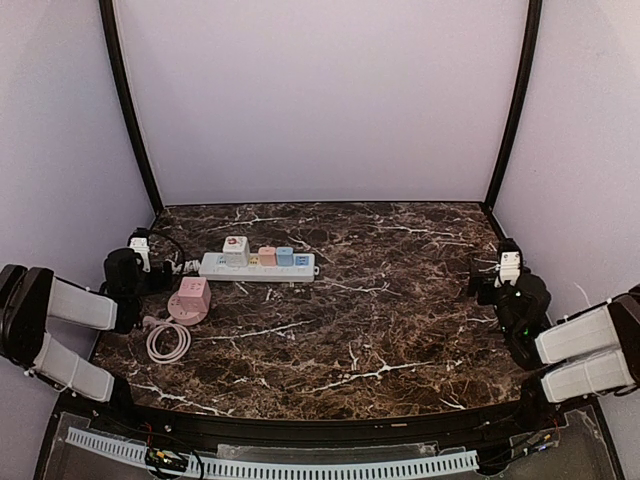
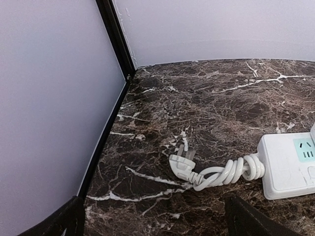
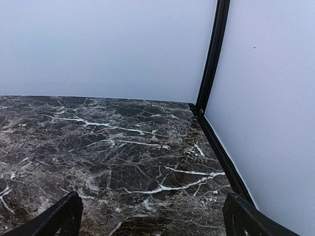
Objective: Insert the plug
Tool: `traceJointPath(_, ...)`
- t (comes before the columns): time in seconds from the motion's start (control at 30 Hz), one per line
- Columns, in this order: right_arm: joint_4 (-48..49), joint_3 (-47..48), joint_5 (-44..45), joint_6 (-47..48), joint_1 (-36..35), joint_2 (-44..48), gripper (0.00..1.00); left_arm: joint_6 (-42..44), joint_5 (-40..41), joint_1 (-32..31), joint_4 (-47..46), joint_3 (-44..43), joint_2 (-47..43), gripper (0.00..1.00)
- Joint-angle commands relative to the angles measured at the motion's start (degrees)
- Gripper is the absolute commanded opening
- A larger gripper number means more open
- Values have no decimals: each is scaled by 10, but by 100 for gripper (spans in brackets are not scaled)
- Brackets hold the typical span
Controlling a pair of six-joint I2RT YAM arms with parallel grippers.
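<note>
At left, strip (image 1: 257,265) holds three blocks (image 1: 267,256) (white, pink, blue); its plug (image 2: 181,162) lies loose beside it — left gripper (image 2: 155,221) and right gripper (image 3: 152,216) gape wide, empty.

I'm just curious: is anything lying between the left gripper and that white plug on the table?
Nothing visible. The white plug lies on bare marble ahead of the open left gripper; its bundled cord trails off to the power strip.

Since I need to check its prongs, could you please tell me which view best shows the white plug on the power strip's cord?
The left wrist view: the white plug lies close and unobstructed on the marble, prongs visible. The top external view shows only its cord, tiny and distant; the right wrist view misses it.
</note>
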State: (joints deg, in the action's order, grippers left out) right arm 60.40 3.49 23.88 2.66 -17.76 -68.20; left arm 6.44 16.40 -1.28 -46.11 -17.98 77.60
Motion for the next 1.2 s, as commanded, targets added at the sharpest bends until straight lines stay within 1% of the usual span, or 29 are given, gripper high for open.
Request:
traceJointPath(0.0, 100, 24, -79, -9, 39, -41, 99, 3, -31, 11, -11, -35, 22, 99)
traceJointPath(0.1, 109, 40, -108, -7, 65, -67, 99, -7, -53, 34, 12, -50, 29, 99)
traceJointPath(0.17, 122, 45, -124, -5, 82, -79, 99, -7, -61, 37, 5, -41, 23, 99)
traceJointPath(0.23, 147, 40, -158, -5, 101, -94, 99, -8, -73, 39, -11, -29, 17, 99)
traceJointPath(0.37, 251, 36, -185, -22, 129, -189, 99, -19, -119, 38, -76, -1, 23, 99)
traceJointPath(0.4, 277, 41, -190, -20, 131, -214, 99, -22, -123, 39, -113, 3, 30, 99)
traceJointPath(0.47, 199, 59, -200, -22, 132, -190, 99, -25, -119, 39, -162, 10, 64, 99)
traceJointPath(0.53, 198, 74, -203, -19, 133, -206, 99, -25, -116, 39, -169, 3, 93, 99)
traceJointPath(0.6, 162, 83, -187, -26, 134, -197, 99, -25, -123, 39, -159, -16, 118, 99)
traceJointPath(0.7, 175, 83, -153, -39, 134, -202, 99, -29, -121, 41, -145, -19, 120, 99)
traceJointPath(1.17, 166, 86, -152, -42, 134, -203, 99, -27, -117, 40, -154, -19, 122, 99)
